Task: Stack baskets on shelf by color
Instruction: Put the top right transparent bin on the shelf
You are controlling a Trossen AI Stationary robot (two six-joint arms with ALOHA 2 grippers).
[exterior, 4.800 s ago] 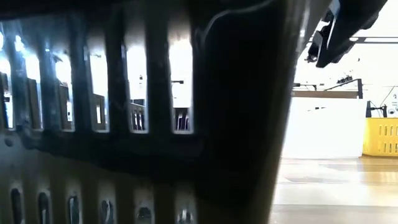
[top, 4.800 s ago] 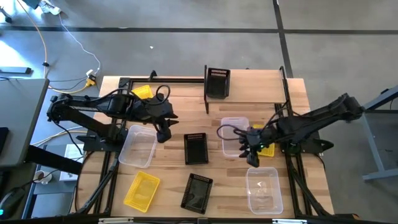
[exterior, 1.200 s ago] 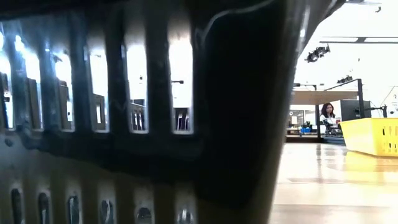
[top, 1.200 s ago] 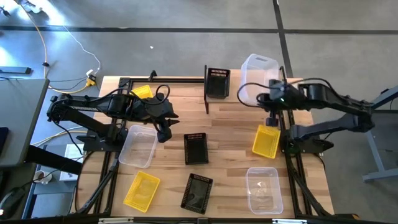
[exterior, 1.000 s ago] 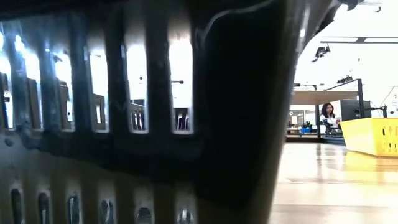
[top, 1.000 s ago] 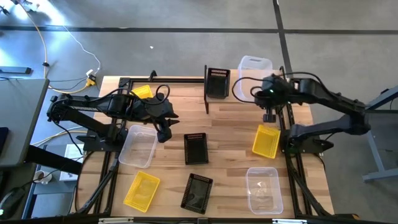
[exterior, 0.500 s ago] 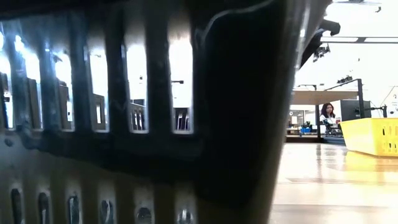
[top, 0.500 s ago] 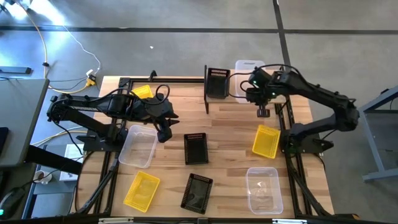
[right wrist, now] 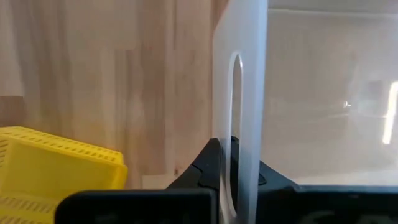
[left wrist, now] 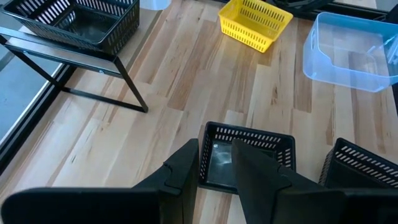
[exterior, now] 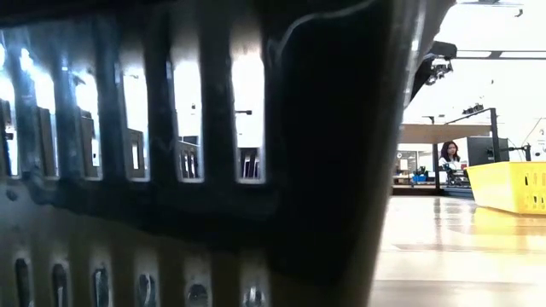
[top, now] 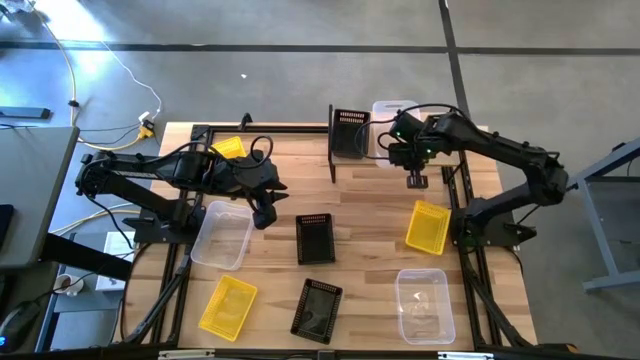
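Observation:
My right gripper [top: 408,150] is shut on a clear basket [top: 392,118] over the shelf [top: 440,150], right beside the black basket [top: 350,132] that stands on the shelf. My left gripper [top: 262,212] hovers open above the table between a clear basket [top: 222,235] and a black basket [top: 316,238]. In the left wrist view that gripper [left wrist: 216,171] has nothing between its fingers, and the black basket [left wrist: 249,146] lies just beyond them. The other baskets rest on their bottoms. My right gripper pinches the clear basket's near end wall by its handle slot [right wrist: 238,118], one finger on each face of the wall. The fingers come from above. The basket sits open side up. Whether its bottom touches the shelf, I cannot tell.
On the table lie yellow baskets [top: 428,227] [top: 228,305] [top: 228,148], two black ones [top: 316,310] and two clear ones [top: 425,305]. A black basket [exterior: 171,170] fills most of the low view. A person [exterior: 450,158] shows far off in the room.
My right gripper has carried the clear basket toward the table's left along the far edge, to beside the black basket on the shelf. The basket has stayed open side up in the shut fingers.

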